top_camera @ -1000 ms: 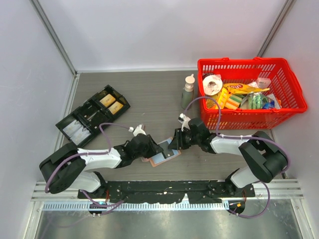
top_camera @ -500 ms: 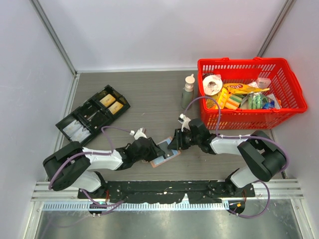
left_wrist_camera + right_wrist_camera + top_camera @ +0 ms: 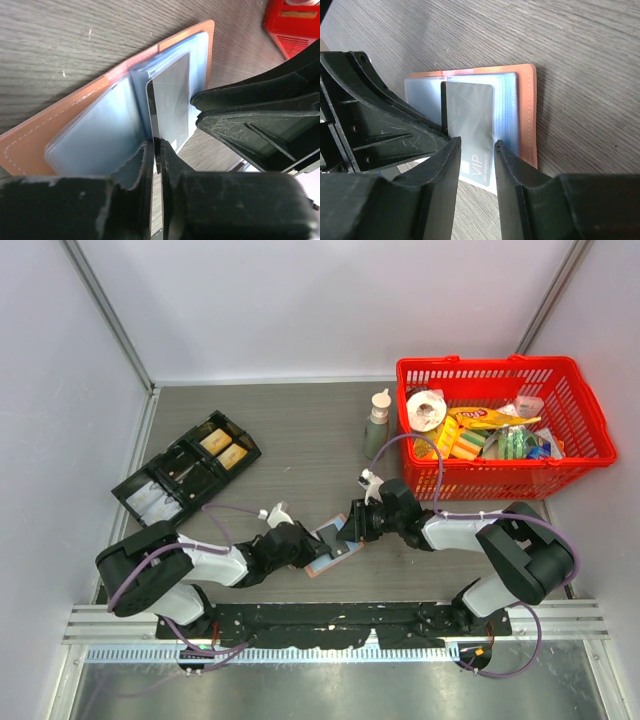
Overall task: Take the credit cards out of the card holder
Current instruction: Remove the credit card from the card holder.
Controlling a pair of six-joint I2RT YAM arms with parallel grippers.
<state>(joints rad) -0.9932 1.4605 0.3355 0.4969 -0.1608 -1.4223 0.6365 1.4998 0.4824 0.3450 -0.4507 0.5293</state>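
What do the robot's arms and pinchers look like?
The left arm and the right arm are made of white tubes with chunky black joints. A purple cable loops along each one. The left gripper and the right gripper each have two flat black plastic fingers, scuffed with pale scratches.

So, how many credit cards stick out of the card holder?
1. A grey credit card printed VIP sticks out of the open card holder's clear sleeves, its edge pinched by the left gripper. More may be hidden inside the sleeves.
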